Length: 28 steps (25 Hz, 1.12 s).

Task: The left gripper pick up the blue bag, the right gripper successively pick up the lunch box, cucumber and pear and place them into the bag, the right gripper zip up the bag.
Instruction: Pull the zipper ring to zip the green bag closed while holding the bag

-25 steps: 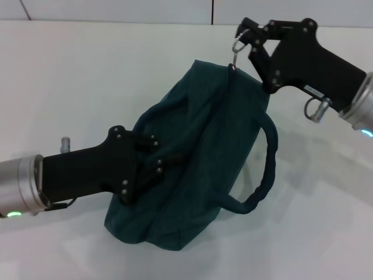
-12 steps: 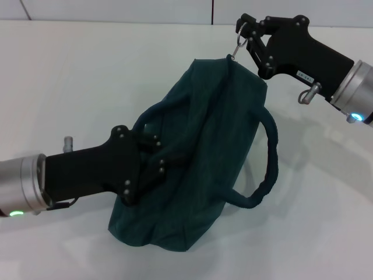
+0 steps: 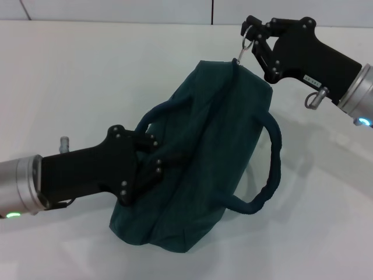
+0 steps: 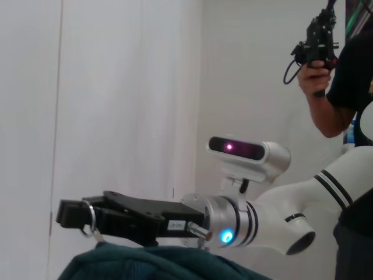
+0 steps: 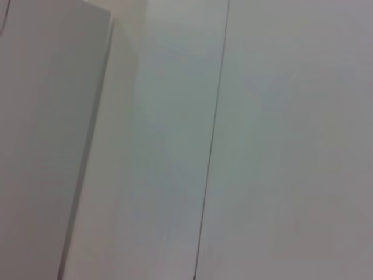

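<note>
The blue bag (image 3: 210, 151), dark teal cloth, hangs above the white table. My left gripper (image 3: 156, 160) is shut on its near handle at the bag's left side. The other handle (image 3: 271, 169) droops loose on the right. At the bag's far end my right gripper (image 3: 252, 36) is shut on the metal ring of the zipper pull (image 3: 247, 45). The left wrist view shows the right gripper (image 4: 78, 216) with that ring (image 4: 90, 219) above the bag's top (image 4: 151, 265). The zipper line looks closed along the top. Lunch box, cucumber and pear are out of view.
The white table (image 3: 87, 70) runs back to a wall. In the left wrist view a person (image 4: 344, 76) stands behind the robot holding a controller. The right wrist view shows only pale wall panels.
My right gripper has moved a little to the right with the zipper pull, and the bag's far end has followed it. The left gripper has barely moved.
</note>
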{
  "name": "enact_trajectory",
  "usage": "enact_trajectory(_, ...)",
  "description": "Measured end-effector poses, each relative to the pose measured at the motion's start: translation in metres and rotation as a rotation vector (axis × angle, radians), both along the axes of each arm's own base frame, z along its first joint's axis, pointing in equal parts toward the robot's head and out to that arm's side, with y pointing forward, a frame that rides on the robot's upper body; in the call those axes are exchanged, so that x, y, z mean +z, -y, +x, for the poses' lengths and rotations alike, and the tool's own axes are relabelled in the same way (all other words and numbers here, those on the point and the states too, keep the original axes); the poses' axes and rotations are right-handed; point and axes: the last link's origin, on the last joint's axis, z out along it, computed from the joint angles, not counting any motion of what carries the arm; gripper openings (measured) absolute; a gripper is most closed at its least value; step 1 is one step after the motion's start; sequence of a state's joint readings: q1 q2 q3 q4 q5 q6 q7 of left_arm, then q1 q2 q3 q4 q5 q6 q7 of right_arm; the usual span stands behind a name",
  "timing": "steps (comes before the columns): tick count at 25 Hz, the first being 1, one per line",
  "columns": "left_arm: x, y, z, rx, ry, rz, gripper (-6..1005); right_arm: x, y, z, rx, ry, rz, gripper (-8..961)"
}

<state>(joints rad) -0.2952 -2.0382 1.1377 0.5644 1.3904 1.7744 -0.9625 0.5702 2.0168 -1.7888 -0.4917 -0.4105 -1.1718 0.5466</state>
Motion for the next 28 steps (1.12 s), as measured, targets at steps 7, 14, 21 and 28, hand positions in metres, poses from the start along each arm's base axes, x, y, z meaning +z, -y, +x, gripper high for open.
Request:
enact_trajectory(7,0.004,-0.004,0.0,0.035,0.034,0.028,100,-0.001,0.006,0.012,-0.016,0.02,0.005,198)
enact_trajectory(14,0.007,-0.01,-0.006,0.106,0.063,0.064,99,0.005,0.015,0.02,0.001,0.002,0.059,326)
enact_trajectory(21,0.006,-0.012,-0.007,0.124,0.062,0.066,98,0.006,0.017,0.026,-0.017,0.004,0.054,402)
enact_trajectory(28,0.005,-0.014,-0.01,0.143,0.052,0.075,97,-0.001,0.018,0.032,-0.051,0.041,-0.043,397)
